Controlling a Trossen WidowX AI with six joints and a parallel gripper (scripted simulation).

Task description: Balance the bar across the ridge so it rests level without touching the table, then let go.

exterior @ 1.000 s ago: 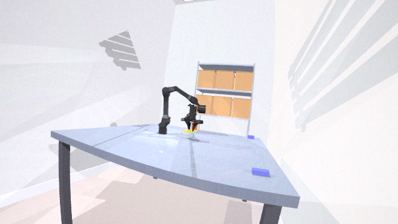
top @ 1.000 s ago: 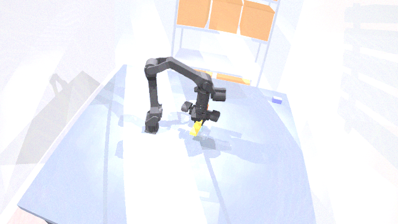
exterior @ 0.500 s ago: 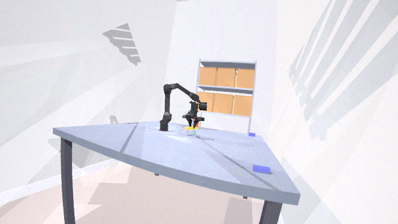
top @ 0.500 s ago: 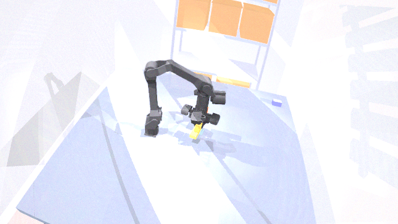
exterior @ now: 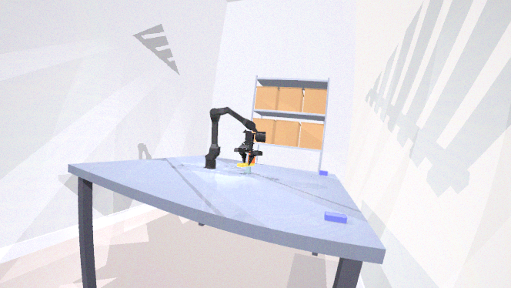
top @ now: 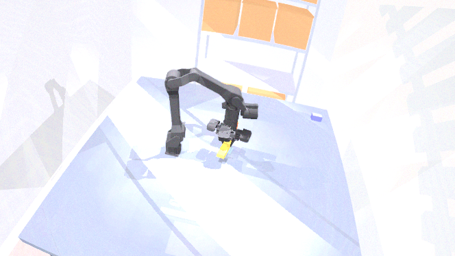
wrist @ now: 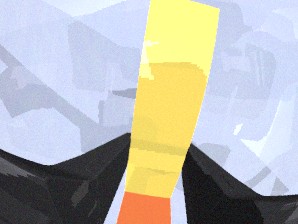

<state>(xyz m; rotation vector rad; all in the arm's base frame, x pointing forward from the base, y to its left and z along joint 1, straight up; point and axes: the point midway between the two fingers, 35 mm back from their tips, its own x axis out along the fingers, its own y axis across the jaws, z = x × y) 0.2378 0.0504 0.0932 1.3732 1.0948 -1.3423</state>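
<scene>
Exterior cam: my black metal two-finger gripper (top: 229, 141) (exterior: 247, 161) (wrist: 157, 144)'s clamped on the yellow-and-orange rectangular bar (top: 223, 150) (exterior: 245, 165) (wrist: 170, 110); imo center over pale-green ridge (top: 231, 150) (exterior: 248, 169) at bar's 6 o'clock, lower lvl.

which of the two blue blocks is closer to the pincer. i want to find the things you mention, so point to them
The one at the table's far edge (top: 316, 117) (exterior: 323, 173), near the shelf; the other (exterior: 335, 217) lies by the near corner.

A yellow bar (top: 223, 150) (exterior: 245, 165) (wrist: 169, 105) runs from near to far above the pale blue counter (top: 291, 154) (exterior: 173, 185) (wrist: 35, 95), slanting slightly right towards its far end, with the two black fingers of the hand (top: 227, 142) (exterior: 247, 163) (wrist: 157, 144) closed on its left and right sides. An orange section (top: 237, 125) (exterior: 252, 159) (wrist: 144, 208) adjoins the yellow at the near end, partly cut off by the view's edge. Brighter yellow covers the bar's far part, and angular grey-blue shadows cross the counter on both sides.
</scene>
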